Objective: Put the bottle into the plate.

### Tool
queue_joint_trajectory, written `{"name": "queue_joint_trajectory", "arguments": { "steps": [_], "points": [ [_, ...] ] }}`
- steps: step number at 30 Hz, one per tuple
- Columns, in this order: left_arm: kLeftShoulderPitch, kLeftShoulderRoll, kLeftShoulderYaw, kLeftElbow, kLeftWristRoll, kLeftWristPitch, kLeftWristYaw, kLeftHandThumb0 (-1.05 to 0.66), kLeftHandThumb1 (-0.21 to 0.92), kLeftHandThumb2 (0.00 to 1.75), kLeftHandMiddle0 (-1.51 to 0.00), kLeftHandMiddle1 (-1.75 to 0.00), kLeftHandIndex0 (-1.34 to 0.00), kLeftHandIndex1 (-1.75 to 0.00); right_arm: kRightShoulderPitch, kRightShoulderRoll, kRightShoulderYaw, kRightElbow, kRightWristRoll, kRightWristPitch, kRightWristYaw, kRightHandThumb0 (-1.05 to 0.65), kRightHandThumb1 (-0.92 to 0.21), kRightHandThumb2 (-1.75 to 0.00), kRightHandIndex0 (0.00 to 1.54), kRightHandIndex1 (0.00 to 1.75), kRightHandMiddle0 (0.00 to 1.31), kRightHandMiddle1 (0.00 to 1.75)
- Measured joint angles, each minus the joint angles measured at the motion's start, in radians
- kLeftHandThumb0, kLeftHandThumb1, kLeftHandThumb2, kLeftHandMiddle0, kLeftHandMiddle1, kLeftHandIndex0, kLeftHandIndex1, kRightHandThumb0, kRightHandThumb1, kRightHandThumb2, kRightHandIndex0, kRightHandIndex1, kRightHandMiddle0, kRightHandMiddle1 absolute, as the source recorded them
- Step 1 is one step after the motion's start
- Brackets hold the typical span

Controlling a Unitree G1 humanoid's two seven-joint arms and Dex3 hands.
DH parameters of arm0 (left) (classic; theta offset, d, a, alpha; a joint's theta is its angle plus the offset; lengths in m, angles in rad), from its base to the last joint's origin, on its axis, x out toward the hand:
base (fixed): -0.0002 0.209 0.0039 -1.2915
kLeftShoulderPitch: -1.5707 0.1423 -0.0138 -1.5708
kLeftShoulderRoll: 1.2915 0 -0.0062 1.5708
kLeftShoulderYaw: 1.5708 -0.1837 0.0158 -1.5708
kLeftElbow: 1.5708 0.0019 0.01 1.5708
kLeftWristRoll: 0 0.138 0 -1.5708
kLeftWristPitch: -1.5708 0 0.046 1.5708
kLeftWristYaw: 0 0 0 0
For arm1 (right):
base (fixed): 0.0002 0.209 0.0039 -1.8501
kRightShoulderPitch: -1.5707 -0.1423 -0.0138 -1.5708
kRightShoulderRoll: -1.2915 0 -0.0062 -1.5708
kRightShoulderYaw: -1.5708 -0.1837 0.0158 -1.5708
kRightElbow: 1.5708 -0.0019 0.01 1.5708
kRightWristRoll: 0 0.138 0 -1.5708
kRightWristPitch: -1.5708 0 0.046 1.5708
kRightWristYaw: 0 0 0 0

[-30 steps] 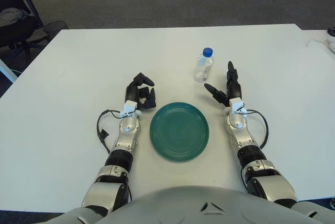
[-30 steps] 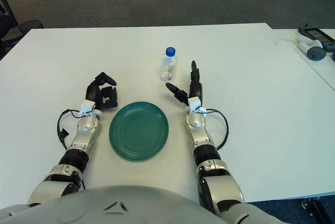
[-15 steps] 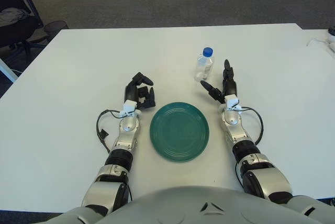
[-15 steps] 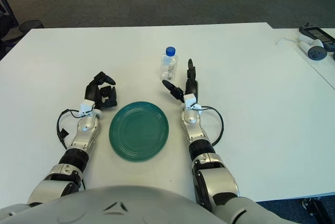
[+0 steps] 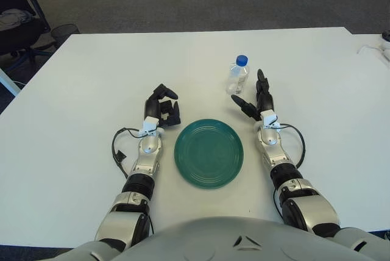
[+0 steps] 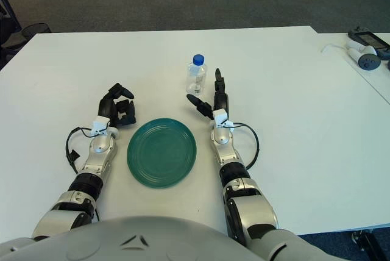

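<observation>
My right hand (image 5: 255,99) has crept left in the frame over the last second, from the right toward the bottle (image 5: 237,76), which stands upright above and right of centre, well clear of the plate's rim. My fingers are spread, holding nothing, just below and right of the bottle, not yet touching it. So the reach is nearly done, I judge; closing on the bottle comes next. My left hand (image 5: 162,110), curled and empty, shows at the plate's upper left.

2 head-mounted eyes look forward-down, sharing the same table (image 5: 91,78).
</observation>
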Motion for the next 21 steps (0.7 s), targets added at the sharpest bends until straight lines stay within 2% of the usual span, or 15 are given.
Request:
{"name": "queue_joint_trajectory", "arguments": {
  "steps": [15, 21],
  "points": [
    [0.007, -0.001, 0.003, -0.007, 0.000, 0.001, 0.000, -0.51, 0.20, 1.46, -1.28, -1.75, -0.70, -1.75, -0.033, 0.012, 0.003, 0.039, -0.001, 0.001, 0.008, -1.04, -0.90, -0.03, 0.00, 0.00, 0.00, 0.00],
    [0.009, -0.001, 0.005, -0.009, 0.000, 0.001, 0.001, -0.51, 0.20, 1.46, -1.28, -1.75, -0.70, -1.75, -0.074, 0.014, 0.008, 0.090, -0.014, -0.001, -0.002, -1.05, -0.92, -0.06, 0.00, 0.00, 0.00, 0.00]
  ]
}}
